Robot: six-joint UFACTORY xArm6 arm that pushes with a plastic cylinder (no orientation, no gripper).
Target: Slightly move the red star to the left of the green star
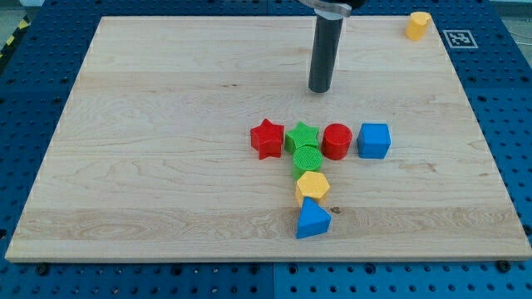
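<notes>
The table (166,100) is pale wood with visible grain streaks, smooth and pretty matt. Around it there's a blue pegboard-type base (515,124), looks like painted metal or plastic, can't tell which. The end effector rod is dark and matt, and my tip (320,90) has a slightly smoother sheen. Just below it, the red star (267,138), green star (302,135) and green cylinder (307,159) look like ribbed plastic, fine lines on top. The blue cube (374,140), below and to the view's right, looks smoother, matt plastic.

red star (267,138) flat on board, touching green star (302,136) at its left
</notes>
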